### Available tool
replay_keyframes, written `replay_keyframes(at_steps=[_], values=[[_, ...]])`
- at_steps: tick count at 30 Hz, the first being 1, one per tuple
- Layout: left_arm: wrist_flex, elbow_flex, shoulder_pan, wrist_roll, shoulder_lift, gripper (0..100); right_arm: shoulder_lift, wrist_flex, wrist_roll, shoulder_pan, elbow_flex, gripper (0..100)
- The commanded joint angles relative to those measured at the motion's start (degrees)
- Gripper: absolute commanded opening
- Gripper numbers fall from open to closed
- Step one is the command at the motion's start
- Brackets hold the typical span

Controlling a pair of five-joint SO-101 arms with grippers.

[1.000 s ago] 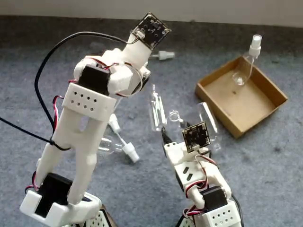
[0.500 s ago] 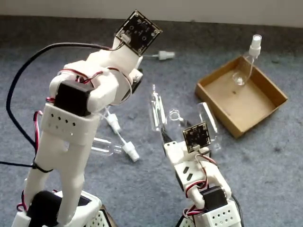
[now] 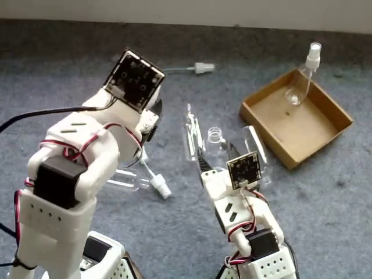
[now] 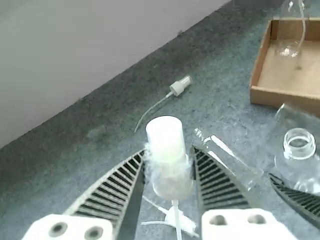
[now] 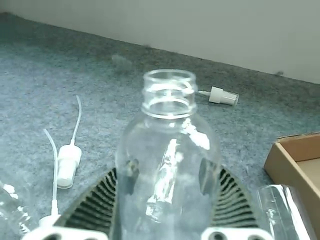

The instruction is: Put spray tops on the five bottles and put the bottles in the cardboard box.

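Biggest change from a second ago: your left arm has swung back toward its base and to the left of the high view. Its wrist board now sits well short of the loose white spray top with the long tube point(image 3: 200, 68), which lies near the far edge and hasn't budged. Your left claw point(image 4: 169, 155) is pinched tight on a white capped spray top point(image 4: 165, 135), held upright with its thin tube hanging down between the fingers. Your right arm has barely moved. The right claw point(image 5: 168, 172) is clamped round the belly of a clear open-necked bottle point(image 5: 167, 120), which stands upright with nothing on its neck.

The brown cardboard box point(image 3: 290, 128) sits off to the right in the high view, and one clear bottle with its sprayer on point(image 3: 308, 67) leans in the far corner. A clear bottle on its side point(image 3: 190, 136) lies between the two arms, and a second lying bottle point(image 3: 256, 145) is just beside the box's near corner. A third lying bottle point(image 3: 125, 179) is partly under the left arm. Next to it are a short white spray top point(image 3: 160, 187) and another small spray top point(image 3: 141, 152).

Everything rests on a tabletop covered in grey carpet-like fabric point(image 3: 325, 192), with a pale plain wall point(image 4: 75, 50) along its far edge.
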Motion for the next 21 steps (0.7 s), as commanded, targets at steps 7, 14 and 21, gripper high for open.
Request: replay_keyframes(at_steps=[7, 14, 21], values=[[-36.0, 25.5, -0.5, 11.4, -21.2, 4, -1.0, -3.3, -0.5, -8.7, 8.7, 10.3], [-49.4, 32.7, -0.1, 11.6, -30.5, 4, -1.0, -7.4, -0.5, -8.7, 8.7, 10.3], [-51.3, 32.6, 0.9, 25.4, -30.9, 4, -1.0, -11.0, -0.5, -8.7, 8.7, 10.3]])
